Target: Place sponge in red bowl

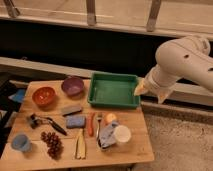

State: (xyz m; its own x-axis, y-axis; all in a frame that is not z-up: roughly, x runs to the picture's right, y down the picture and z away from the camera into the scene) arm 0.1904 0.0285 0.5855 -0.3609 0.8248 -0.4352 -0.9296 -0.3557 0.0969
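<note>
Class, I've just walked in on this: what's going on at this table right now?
The robot arm's gripper hangs open and empty at the right edge of the green tray. The blue sponge it has to move lies on the wooden table, just in front of a grey block. The red bowl sits empty at the far left, beside the purple bowl. Nothing is picked up yet.

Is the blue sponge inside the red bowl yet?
No, out. The sponge lies on the table, apart from the empty red bowl. The gripper hangs right of the green tray.
</note>
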